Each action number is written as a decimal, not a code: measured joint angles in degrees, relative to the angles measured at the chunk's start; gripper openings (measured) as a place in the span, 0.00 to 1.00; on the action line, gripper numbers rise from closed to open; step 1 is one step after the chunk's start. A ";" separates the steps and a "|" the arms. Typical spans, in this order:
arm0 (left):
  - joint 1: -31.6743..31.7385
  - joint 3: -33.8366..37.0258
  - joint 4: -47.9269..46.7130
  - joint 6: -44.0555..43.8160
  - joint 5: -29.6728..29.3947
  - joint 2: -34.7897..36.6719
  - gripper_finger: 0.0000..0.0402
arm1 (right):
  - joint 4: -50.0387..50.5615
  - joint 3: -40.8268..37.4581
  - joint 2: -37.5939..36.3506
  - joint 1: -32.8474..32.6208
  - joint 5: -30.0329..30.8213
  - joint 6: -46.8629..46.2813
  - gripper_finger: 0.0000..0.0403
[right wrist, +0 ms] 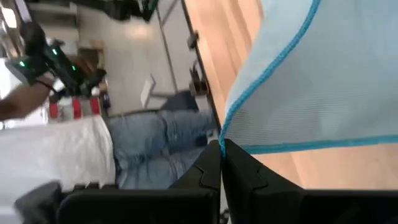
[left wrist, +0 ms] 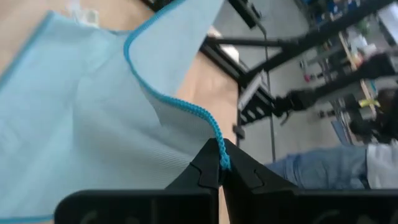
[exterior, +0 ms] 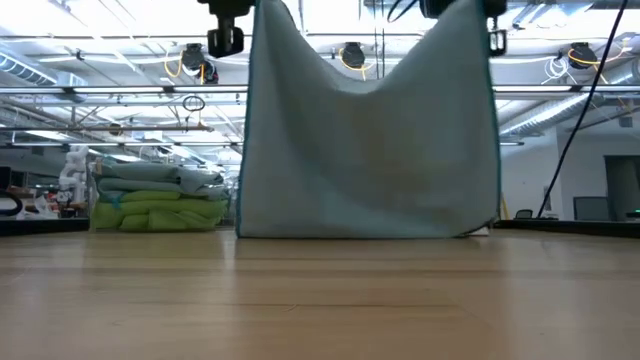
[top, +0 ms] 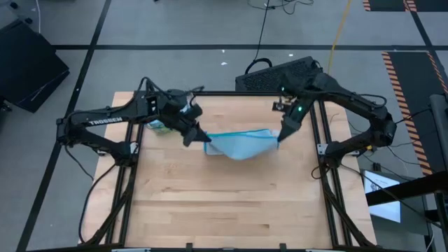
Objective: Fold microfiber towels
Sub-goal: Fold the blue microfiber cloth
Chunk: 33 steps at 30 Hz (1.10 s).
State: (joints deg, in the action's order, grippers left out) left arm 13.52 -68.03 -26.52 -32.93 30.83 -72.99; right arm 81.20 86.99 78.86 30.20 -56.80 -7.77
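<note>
A light blue microfiber towel (top: 241, 143) hangs between my two grippers over the far middle of the table; in the low view it (exterior: 368, 140) hangs as a sheet with its lower edge (exterior: 365, 235) on the wood. My left gripper (top: 203, 138) is shut on its left top corner, my right gripper (top: 281, 135) on its right top corner. A stack of blue and lime green towels (exterior: 160, 197) lies at the far left, partly hidden by my left arm in the high view (top: 157, 127). My left gripper pinches the towel's corner (left wrist: 219, 149) between its two fingertips, at the stitched blue edge. The towel hangs below, sagging slack between the grippers. My right gripper pinches the opposite top corner (right wrist: 222, 138) between its fingertips, right at the stitched edge. The towel hangs below it.
A person in jeans and a white top (right wrist: 93, 155) stands beyond the table's near edge. A dark case (top: 280, 73) lies behind the table. The near half of the wooden table (top: 224, 203) is bare wood.
</note>
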 joint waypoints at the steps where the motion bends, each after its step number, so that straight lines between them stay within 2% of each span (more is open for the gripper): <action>1: -0.93 0.00 -0.55 -0.02 -0.02 -0.05 0.02 | -0.07 -1.40 -0.18 -0.82 0.00 0.06 0.00; 7: -6.05 3.05 -0.18 -3.91 -2.69 -0.80 0.02 | -4.07 -13.91 -1.43 -5.67 0.13 -0.80 0.00; 11: -9.43 8.13 0.90 -8.34 -4.45 -1.35 0.01 | -8.50 -23.93 -3.10 -7.52 1.29 -4.04 0.00; 16: -13.65 14.83 9.56 -16.38 -4.42 -1.26 0.01 | -11.15 -34.19 -6.79 -10.31 1.04 -7.79 0.00; 19: -15.49 16.49 11.66 -17.33 -6.92 -1.27 0.01 | -16.92 -38.75 -9.09 -10.85 1.27 -10.56 0.00; 21: -15.73 17.29 11.69 -17.10 -10.86 -1.18 0.02 | -23.84 -41.56 -10.50 -10.77 1.78 -14.04 0.00; 24: -15.29 18.33 11.21 -16.11 -19.69 -1.27 0.03 | -37.25 -44.98 -11.16 -10.68 6.52 -20.74 0.00; 27: -14.10 18.98 11.30 -15.61 -27.00 -1.25 0.01 | -46.39 -47.43 -11.16 -10.65 12.55 -26.14 0.00; 29: -13.13 19.43 11.15 -15.78 -30.63 -1.25 0.01 | -50.55 -48.58 -11.18 -10.59 16.39 -28.21 0.00; 33: -11.18 20.53 11.19 -14.38 -34.35 -1.25 0.03 | -52.26 -49.56 -11.16 -8.98 23.75 -29.07 0.00</action>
State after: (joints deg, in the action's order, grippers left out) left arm 2.34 -47.50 -15.33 -47.30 -3.52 -74.24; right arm 28.94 37.43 67.70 21.22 -33.04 -36.84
